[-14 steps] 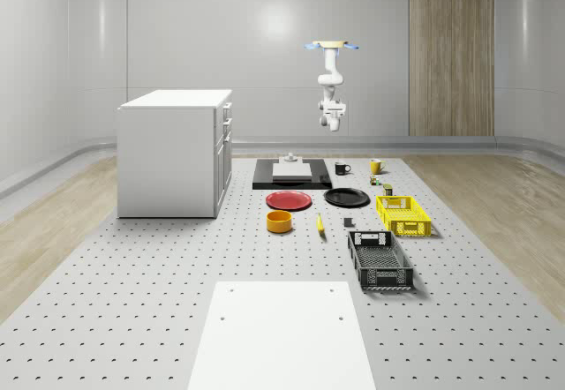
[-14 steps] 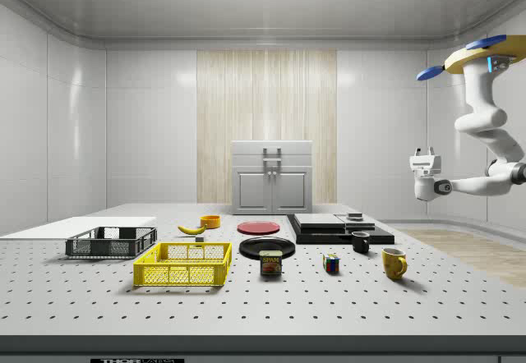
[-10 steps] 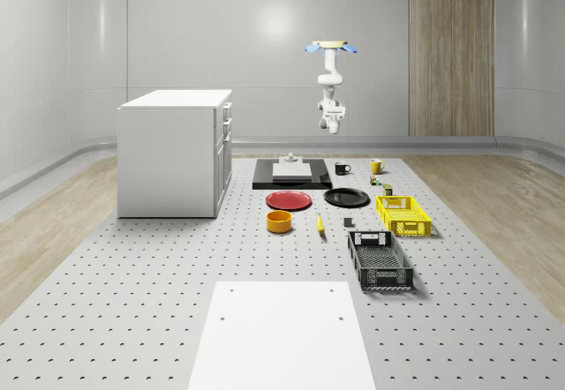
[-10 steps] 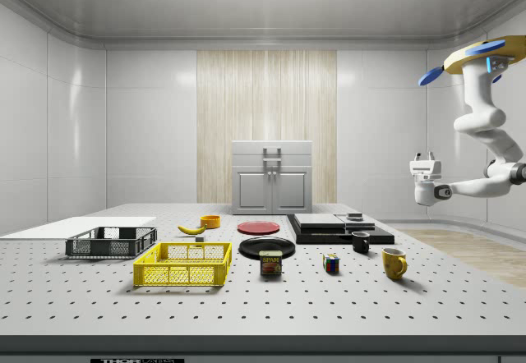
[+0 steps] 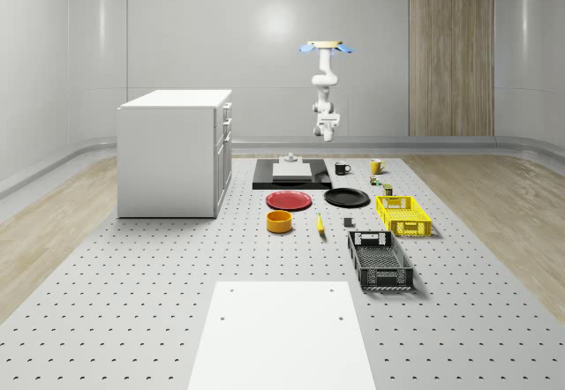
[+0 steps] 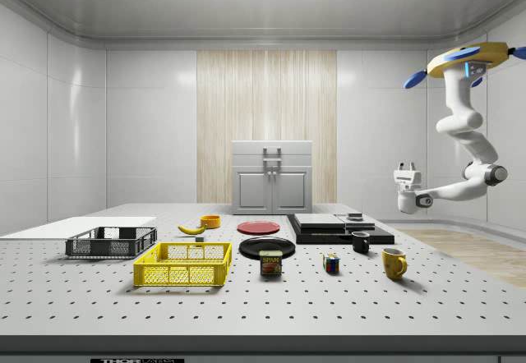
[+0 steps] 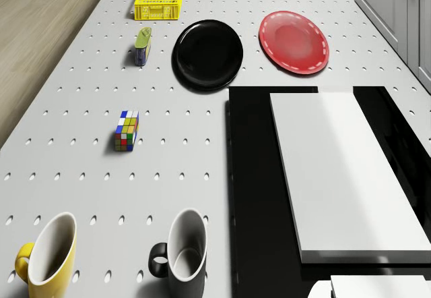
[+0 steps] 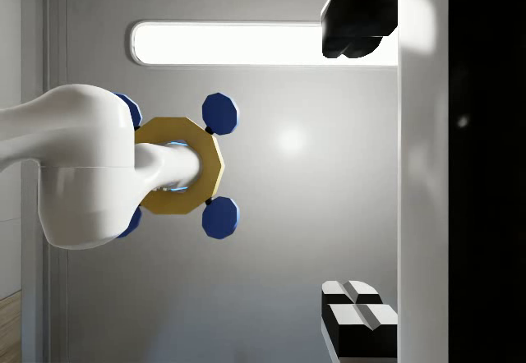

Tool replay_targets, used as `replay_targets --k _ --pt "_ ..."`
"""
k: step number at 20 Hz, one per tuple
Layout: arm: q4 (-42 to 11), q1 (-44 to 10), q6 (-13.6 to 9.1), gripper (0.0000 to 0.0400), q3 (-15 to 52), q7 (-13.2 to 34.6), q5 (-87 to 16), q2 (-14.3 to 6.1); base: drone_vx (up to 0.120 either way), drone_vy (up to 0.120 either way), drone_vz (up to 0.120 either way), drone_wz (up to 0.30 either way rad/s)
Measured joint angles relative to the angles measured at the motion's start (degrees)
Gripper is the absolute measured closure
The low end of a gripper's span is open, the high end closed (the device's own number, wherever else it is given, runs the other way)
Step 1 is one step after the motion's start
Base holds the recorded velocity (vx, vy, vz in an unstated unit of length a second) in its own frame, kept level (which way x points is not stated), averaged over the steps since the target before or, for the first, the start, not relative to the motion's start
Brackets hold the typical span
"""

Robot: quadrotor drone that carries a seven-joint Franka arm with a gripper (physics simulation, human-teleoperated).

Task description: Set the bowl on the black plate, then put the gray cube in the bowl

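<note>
While the drone (image 5: 324, 47) hovers high beyond the table's far edge in the whole-scene view, its gripper (image 5: 326, 131) hangs in air above the black slab (image 5: 292, 178), holding nothing; the bowl (image 5: 280, 221) sits near the red plate (image 5: 290, 200), left of the black plate (image 5: 346, 198), with the gray cube (image 5: 349, 223) nearer. From the side, the gripper (image 6: 404, 168) points upward, touching nothing. On the wrist view, the fingers (image 8: 359, 315) stand wide apart.

"SPAM" on the can (image 6: 270, 262) beside the yellow crate (image 6: 184, 264); "THORLABS" on the table's front edge.
</note>
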Motion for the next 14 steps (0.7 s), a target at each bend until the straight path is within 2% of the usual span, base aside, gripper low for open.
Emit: replay_targets --k 6,14 --pt "1.8 -0.1 -0.9 0.0 0.0 0.0 0.0 0.6 0.12 -0.12 0.0 0.0" --pt "2.2 -0.1 -0.9 0.0 0.1 -0.1 0.0 0.7 0.12 -0.12 0.0 0.0"
